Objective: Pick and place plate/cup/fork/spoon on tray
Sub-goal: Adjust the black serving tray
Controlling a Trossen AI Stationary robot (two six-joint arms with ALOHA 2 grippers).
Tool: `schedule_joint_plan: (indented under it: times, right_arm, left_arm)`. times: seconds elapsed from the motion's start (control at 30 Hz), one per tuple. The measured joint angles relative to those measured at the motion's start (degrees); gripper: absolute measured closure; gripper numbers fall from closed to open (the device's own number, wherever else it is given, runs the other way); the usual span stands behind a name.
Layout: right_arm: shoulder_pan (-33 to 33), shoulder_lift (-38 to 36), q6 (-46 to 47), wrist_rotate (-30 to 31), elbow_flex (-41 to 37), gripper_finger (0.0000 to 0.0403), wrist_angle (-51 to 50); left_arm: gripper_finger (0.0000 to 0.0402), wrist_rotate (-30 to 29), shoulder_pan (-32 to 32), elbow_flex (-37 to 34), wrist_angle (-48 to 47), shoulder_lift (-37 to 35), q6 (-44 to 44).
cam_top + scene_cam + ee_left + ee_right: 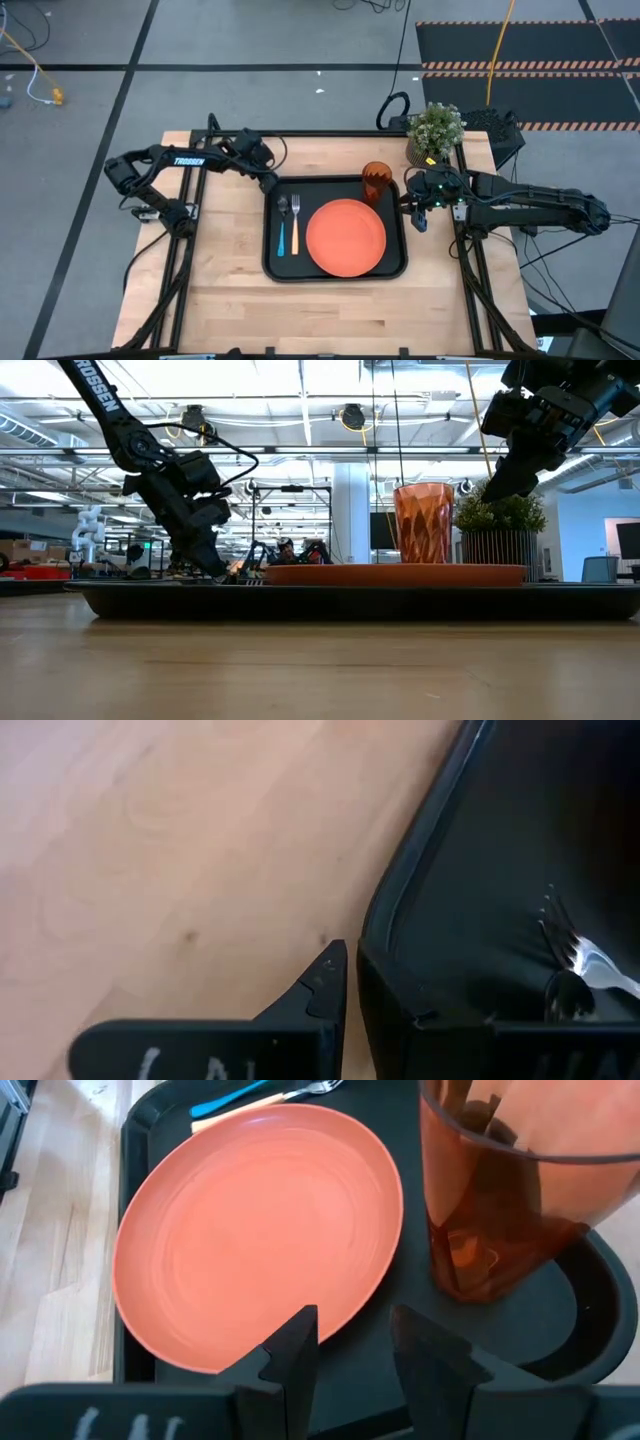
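White "TROSSEN" lettering readable along the dark jointed left arm (188,161) in the high view; partly seen again, as "ROSSEN", in the low view.

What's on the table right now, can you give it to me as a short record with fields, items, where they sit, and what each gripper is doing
tray: black, mid-table
plate: on tray, right of the utensils
cup: upright in the tray's far right corner
spoon: on tray's left side, blue handle
fork: beside spoon, tan handle
plant: on table beyond the tray's far right corner
left gripper: at tray's far left corner, empty
right gripper: beside tray's right edge near cup, open, empty
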Motion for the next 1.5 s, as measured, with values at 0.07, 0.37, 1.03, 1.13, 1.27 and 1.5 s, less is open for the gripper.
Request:
schedule_joint_plan:
  times: [0.07,0.37,1.03,1.13,1.27,1.5]
  right_arm:
    - [0.0,0.0,0.0,0.0,0.0,0.0284,0.0]
    - [0.0,0.0,-0.4,0.0,0.0,0.0284,0.0]
    - [0.0,0.0,-1.4,0.1,0.0,0.0284,-4.6]
    - [0.0,0.0,-3.0,0.1,0.0,0.0284,-3.8]
    - [0.0,0.0,-4.7,0.4,0.0,0.0284,-3.3]
    - [0.0,0.0,3.5,0.2,0.0,0.0284,-6.8]
  left_arm:
    - [0.0371,-0.3,0.0,0.0,0.1,0.0,0.3]
    - [0.0371,-9.7,0.3,-0.2,0.5,0.2,1.1]
    - [0.0371,-10.0,0.8,-0.1,2.3,-6.3,2.1]
    - [0.0371,-8.6,0.8,-0.1,3.9,-11.1,1.5]
    - [0.0371,-1.4,0.6,-0.1,4.8,-17.8,0.6]
    - [0.0371,4.3,-1.2,-5.5,11.2,-28.2,-2.0]
